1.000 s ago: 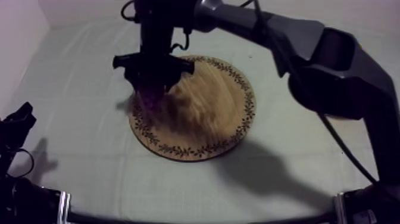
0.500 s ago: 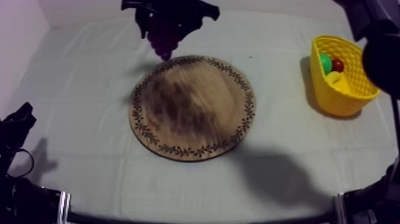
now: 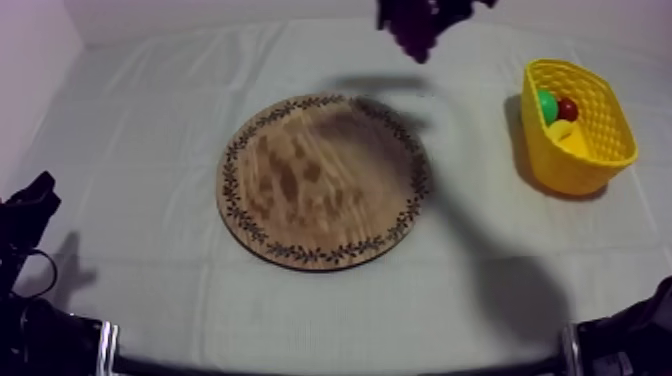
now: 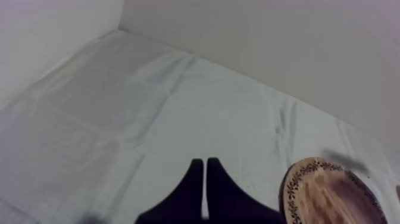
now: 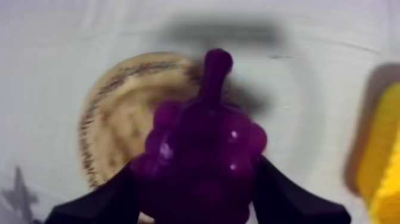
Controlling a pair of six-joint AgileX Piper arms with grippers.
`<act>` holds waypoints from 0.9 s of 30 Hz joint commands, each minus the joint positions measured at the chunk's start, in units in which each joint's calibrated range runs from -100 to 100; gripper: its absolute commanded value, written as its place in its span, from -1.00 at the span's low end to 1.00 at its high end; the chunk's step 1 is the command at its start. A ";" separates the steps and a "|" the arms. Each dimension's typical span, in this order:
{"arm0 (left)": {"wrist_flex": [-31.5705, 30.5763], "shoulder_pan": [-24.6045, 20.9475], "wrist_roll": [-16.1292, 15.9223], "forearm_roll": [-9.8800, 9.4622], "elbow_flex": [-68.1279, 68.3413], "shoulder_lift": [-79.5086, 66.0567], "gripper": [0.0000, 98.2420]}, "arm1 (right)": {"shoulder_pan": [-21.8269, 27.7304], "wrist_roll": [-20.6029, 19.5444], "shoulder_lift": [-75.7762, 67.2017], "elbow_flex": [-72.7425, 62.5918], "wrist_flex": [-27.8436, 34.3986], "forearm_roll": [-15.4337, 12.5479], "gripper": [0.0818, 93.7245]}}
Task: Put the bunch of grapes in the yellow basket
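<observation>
Clamping grapes (image 5: 202,161), right jaws cropped

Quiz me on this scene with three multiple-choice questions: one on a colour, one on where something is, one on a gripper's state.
1. The basket is: A red; B yellow; C blue.
2. The bunch of grapes is: A in the right gripper; B in the basket; C in the left gripper.
3. The left gripper's fingers are: A wide apart; B together on nothing; C closed on the grapes.
Key: 1 B, its wall is yellow; 2 A, black fingers flank the grapes; 3 B, they form a narrow wedge.
</observation>
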 commanded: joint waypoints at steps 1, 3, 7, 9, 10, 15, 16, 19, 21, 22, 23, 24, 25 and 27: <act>-0.01 0.02 0.00 0.01 -0.04 0.02 -1.00 | 4.21 1.20 -2.18 4.79 -0.03 0.29 -0.21; -0.01 0.02 0.00 0.01 -0.04 0.02 -1.00 | 6.41 2.14 -3.91 7.50 -0.05 0.83 -0.20; -0.01 0.02 0.00 0.01 -0.04 0.02 -1.00 | 10.83 4.00 -7.14 12.46 -0.15 1.81 -0.20; -0.01 0.02 0.00 0.01 -0.04 0.02 -1.00 | 13.03 4.92 -8.51 14.64 -0.19 2.24 -0.19; -0.01 0.02 0.00 0.01 -0.04 0.02 -1.00 | 14.09 5.35 -9.10 15.62 -0.23 2.49 -0.19; -0.01 0.02 0.00 0.01 -0.04 0.02 -1.00 | 18.61 7.19 -11.25 19.83 -0.77 3.76 -0.18; -0.01 0.02 0.00 0.01 -0.04 0.02 -1.00 | 19.26 7.46 -11.52 20.54 -0.90 4.01 -0.18; -0.01 0.02 0.00 0.01 -0.04 0.02 -1.00 | 20.88 8.16 -12.04 22.31 -1.26 4.58 -0.17; -0.01 0.02 0.00 0.01 -0.04 0.02 -1.00 | 21.73 8.50 -12.16 23.25 -1.48 4.80 -0.17; -0.01 0.02 0.00 0.01 -0.04 0.02 -1.00 | 22.08 8.65 -12.14 23.71 -1.62 4.88 -0.17; -0.01 0.02 0.00 0.01 -0.04 0.02 -1.00 | 22.40 8.77 -12.07 24.16 -1.81 4.96 -0.17; -0.01 0.02 0.00 0.01 -0.04 0.02 -1.00 | 22.67 8.86 -11.97 24.61 -1.99 5.04 -0.17; -0.01 0.02 0.00 0.01 -0.04 0.02 -1.00 | 22.88 8.94 -11.80 25.06 -2.19 5.14 -0.16; -0.01 0.02 0.00 0.01 -0.04 0.02 -1.00 | 23.25 9.02 -11.25 25.99 -2.49 5.38 -0.16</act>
